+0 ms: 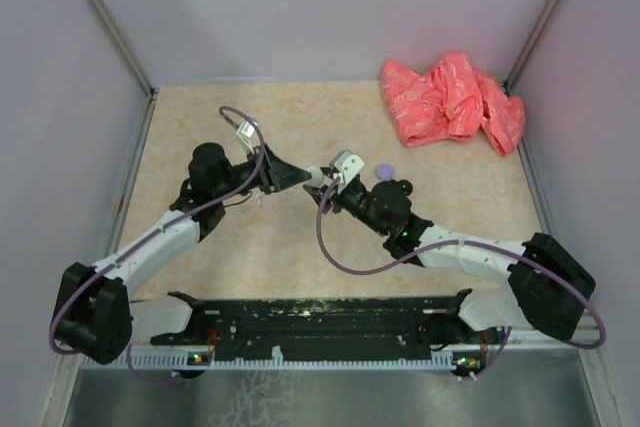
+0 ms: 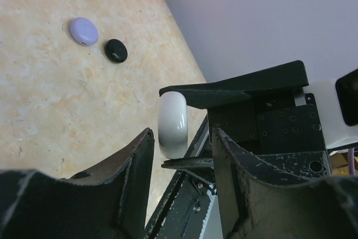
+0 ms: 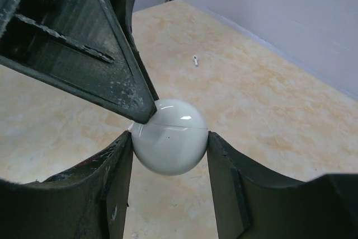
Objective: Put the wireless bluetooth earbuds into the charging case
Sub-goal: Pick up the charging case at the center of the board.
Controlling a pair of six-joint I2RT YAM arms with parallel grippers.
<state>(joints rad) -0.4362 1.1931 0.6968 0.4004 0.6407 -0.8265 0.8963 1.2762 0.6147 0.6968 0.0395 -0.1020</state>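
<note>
My right gripper (image 3: 169,138) is shut on a round white charging case (image 3: 170,146), closed, held above the table. My left gripper (image 2: 182,135) is open, and one of its fingertips (image 3: 140,110) touches the case's upper left by the lid seam. In the left wrist view the case (image 2: 172,124) shows edge-on just ahead of my open jaws. The two grippers meet at the table's middle (image 1: 315,179). One tiny white earbud (image 3: 194,60) lies on the table beyond. No other earbuds show.
A lavender round case (image 2: 83,31) and a black round case (image 2: 116,50) lie on the tan table (image 1: 200,117), to the right of the grippers. A crumpled pink cloth (image 1: 450,99) sits at the back right corner. Grey walls enclose the table.
</note>
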